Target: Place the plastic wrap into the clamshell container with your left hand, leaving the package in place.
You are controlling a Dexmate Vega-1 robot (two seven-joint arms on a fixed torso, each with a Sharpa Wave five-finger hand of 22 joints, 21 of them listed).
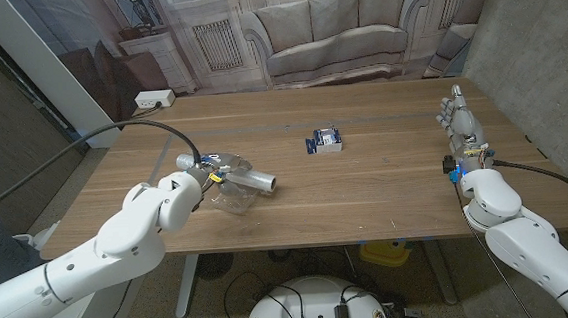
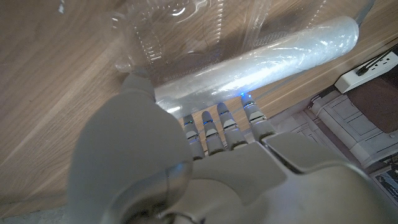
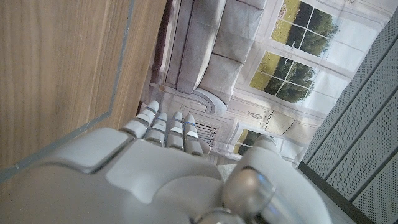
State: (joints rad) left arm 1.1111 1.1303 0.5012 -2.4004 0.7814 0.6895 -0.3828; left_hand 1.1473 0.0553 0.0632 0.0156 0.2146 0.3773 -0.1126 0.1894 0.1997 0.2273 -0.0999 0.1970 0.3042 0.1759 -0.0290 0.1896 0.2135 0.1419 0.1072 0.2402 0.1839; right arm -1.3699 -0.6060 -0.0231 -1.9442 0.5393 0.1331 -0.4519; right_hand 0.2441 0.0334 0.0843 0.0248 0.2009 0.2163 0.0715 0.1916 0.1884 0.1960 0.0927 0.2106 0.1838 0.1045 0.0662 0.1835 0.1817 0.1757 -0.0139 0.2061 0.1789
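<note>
My left hand [image 1: 197,177] grips one end of the plastic wrap roll [image 1: 253,180], a long, shiny clear-wrapped tube [image 2: 261,59]. The roll lies over the clear clamshell container [image 1: 235,199], whose ribbed transparent shell [image 2: 180,31] sits right beside the hand's fingers [image 2: 217,124]; whether the roll touches it I cannot tell. A small blue and white package [image 1: 325,141] lies on the table further back, toward the middle. My right hand [image 1: 461,119] stands upright near the table's right edge, fingers apart and holding nothing; its back [image 3: 174,168] faces the wrist camera.
The wooden table [image 1: 366,188] stretches between the two hands. A white power strip [image 1: 153,100] sits just beyond the far left corner. A black cable [image 1: 151,125] arcs over my left arm. A grey wall stands close to the right side.
</note>
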